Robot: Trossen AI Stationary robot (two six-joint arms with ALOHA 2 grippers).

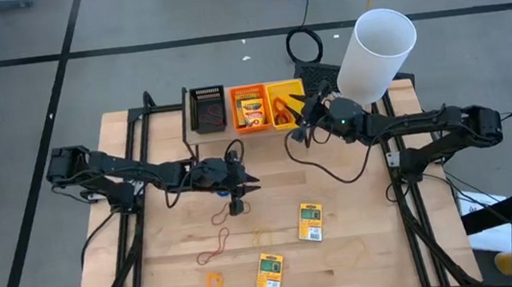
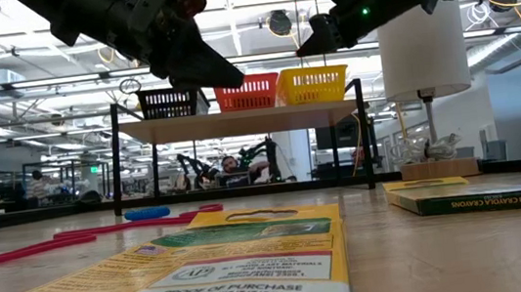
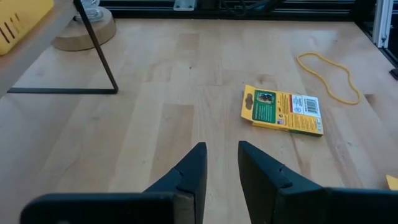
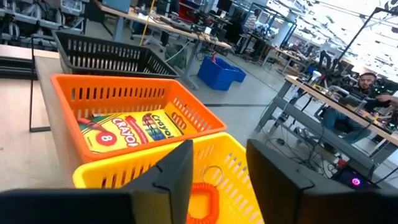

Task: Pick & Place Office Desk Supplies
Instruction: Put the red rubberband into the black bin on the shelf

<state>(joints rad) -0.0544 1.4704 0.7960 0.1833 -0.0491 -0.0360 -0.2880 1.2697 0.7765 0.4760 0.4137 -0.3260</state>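
Two yellow packs with green labels (image 1: 310, 221) (image 1: 270, 274) lie flat on the wooden table (image 1: 374, 246), near the front. Rubber bands lie around them: a red one (image 1: 215, 254), an orange one (image 1: 215, 281) and a yellowish one (image 3: 328, 76). My left gripper (image 3: 222, 165) hangs open above the table's middle, with nothing between its fingers; one pack (image 3: 283, 110) lies ahead of it. My right gripper (image 4: 219, 168) stands open and level over the yellow bin (image 4: 239, 162). An orange coiled key ring (image 4: 202, 202) lies in that bin.
A black bin (image 1: 207, 110), an orange bin (image 1: 250, 110) holding a crayon pack (image 4: 127, 132) and the yellow bin (image 1: 282, 102) stand in a row on a raised shelf (image 2: 238, 119) at the far edge. A big white cylinder (image 1: 376, 52) stands at the far right.
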